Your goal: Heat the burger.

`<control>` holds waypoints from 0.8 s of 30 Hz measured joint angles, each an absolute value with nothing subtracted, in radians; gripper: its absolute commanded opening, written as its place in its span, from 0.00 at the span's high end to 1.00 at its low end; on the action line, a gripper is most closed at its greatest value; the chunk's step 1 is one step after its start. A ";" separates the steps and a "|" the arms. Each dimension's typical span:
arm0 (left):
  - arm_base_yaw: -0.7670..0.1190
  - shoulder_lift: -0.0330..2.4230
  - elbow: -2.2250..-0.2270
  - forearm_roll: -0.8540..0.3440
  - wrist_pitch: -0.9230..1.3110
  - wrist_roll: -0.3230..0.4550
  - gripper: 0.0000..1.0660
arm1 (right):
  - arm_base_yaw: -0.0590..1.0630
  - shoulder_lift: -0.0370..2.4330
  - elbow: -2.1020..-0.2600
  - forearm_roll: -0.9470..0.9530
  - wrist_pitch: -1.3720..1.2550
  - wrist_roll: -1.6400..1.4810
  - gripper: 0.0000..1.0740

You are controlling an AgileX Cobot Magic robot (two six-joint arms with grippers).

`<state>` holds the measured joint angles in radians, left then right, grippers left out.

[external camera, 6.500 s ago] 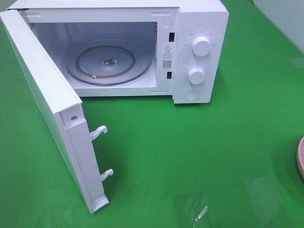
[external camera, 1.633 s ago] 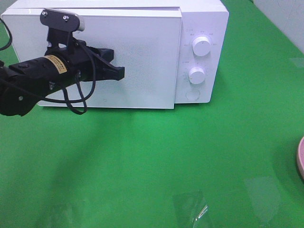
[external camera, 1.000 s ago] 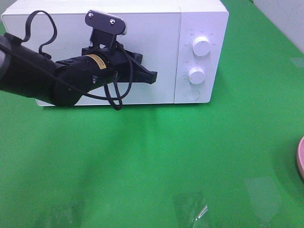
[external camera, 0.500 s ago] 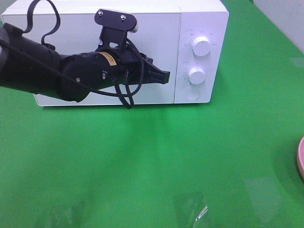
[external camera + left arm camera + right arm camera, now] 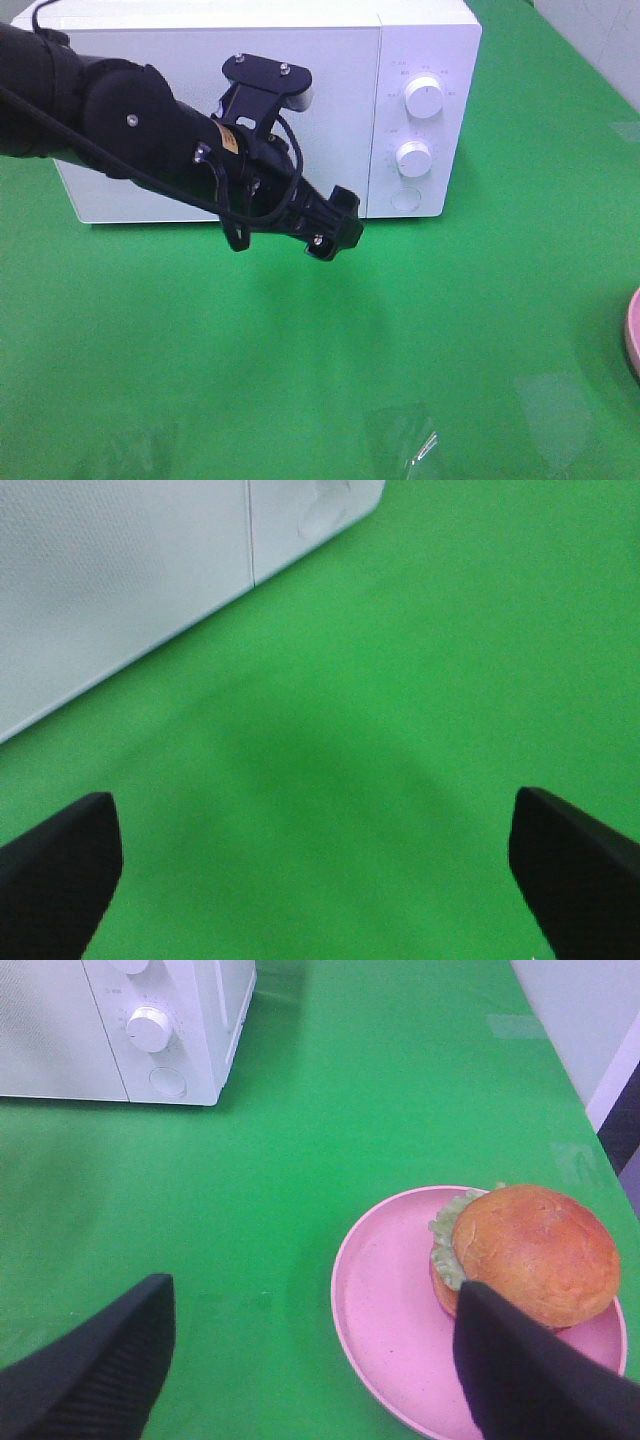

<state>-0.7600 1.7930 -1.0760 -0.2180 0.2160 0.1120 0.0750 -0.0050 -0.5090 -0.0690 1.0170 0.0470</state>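
The microwave (image 5: 270, 110) stands on the green surface (image 5: 420, 330), door closed. The left hand (image 5: 335, 235) hangs low before the door, spread wide and empty. The right hand (image 5: 310, 1360), also spread and empty, hovers over the burger (image 5: 525, 1253), which sits on the pink plate (image 5: 390, 1320), well apart from the microwave.
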 measured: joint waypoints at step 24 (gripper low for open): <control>-0.348 1.495 -1.076 -0.161 0.925 0.086 0.08 | 0.075 -0.005 -0.509 -0.069 1.017 0.047 0.29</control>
<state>-0.3480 1.4950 -1.0760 -0.1610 0.9250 0.0860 0.0750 -0.0050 -0.5090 -0.0690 1.0170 0.0470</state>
